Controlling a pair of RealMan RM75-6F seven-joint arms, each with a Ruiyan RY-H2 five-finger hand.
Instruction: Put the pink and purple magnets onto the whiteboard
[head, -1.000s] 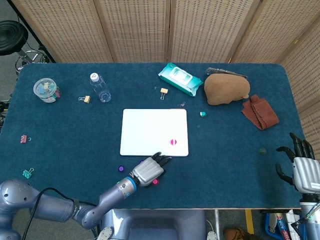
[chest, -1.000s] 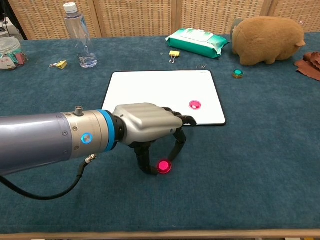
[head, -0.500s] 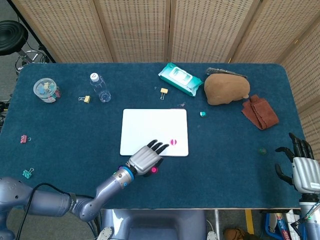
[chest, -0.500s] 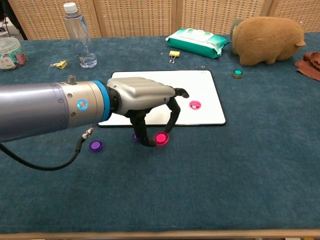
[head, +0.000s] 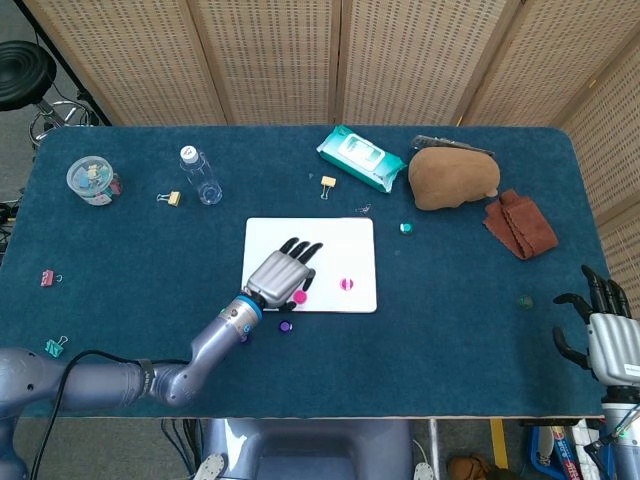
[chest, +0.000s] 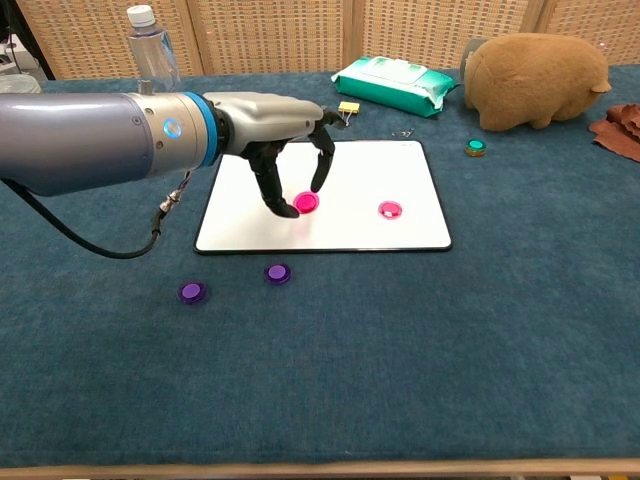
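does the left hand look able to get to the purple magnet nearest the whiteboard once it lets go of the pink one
Probably yes. The purple magnet lies bare on the cloth just off the whiteboard, with nothing around it, close to the left hand that holds the pink magnet.

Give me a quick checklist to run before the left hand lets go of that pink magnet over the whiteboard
1. Pink magnet pinched by left hand: ok.
2. Held magnet over the whiteboard, inside its edges: ok.
3. Magnet flat against the board: not yet.
4. Clear of the other pink magnet already on the board: ok.
5. Purple magnets on the board: not ok, both lie on the cloth in front of it.
6. Right hand out of the way at the table's edge: ok.
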